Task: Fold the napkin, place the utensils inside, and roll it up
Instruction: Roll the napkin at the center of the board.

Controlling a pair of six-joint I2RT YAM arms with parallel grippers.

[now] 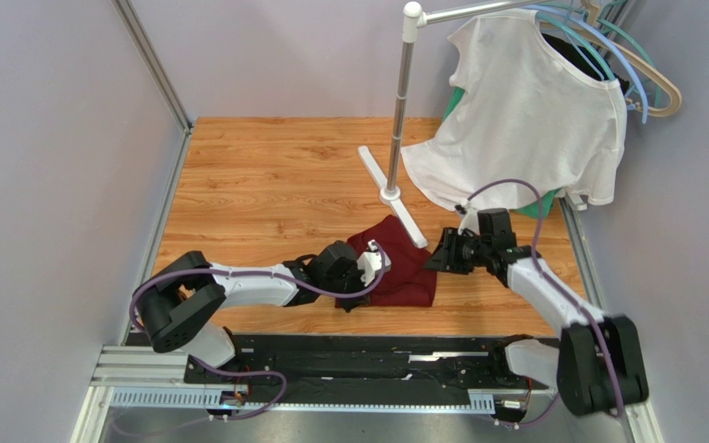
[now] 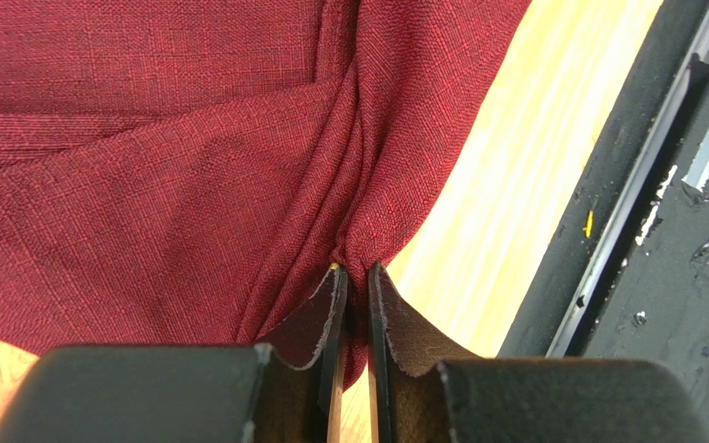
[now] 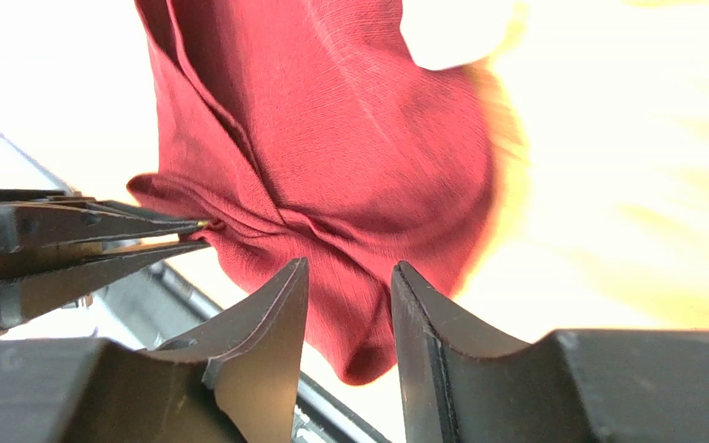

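Closest to me, the black rail [image 1: 358,355] carries both arm bases at the near edge of the wooden table [image 1: 266,175]. Further out a garment stand [image 1: 400,111] rises from the boards, with 1 of its white feet reaching over the far edge of the napkin [image 1: 404,272]. A white T-shirt [image 1: 525,111] on hangers [image 1: 649,78] droops just behind my right arm — crowding that side. The maroon napkin lies rumpled on the table between the 2 grippers. My left gripper [image 2: 354,269] is pinched nearly together on a gathered fold at the cloth's near edge. My right gripper [image 3: 350,268] stands spread, a corner of cloth showing in the gap — whether it touches, I cannot tell.
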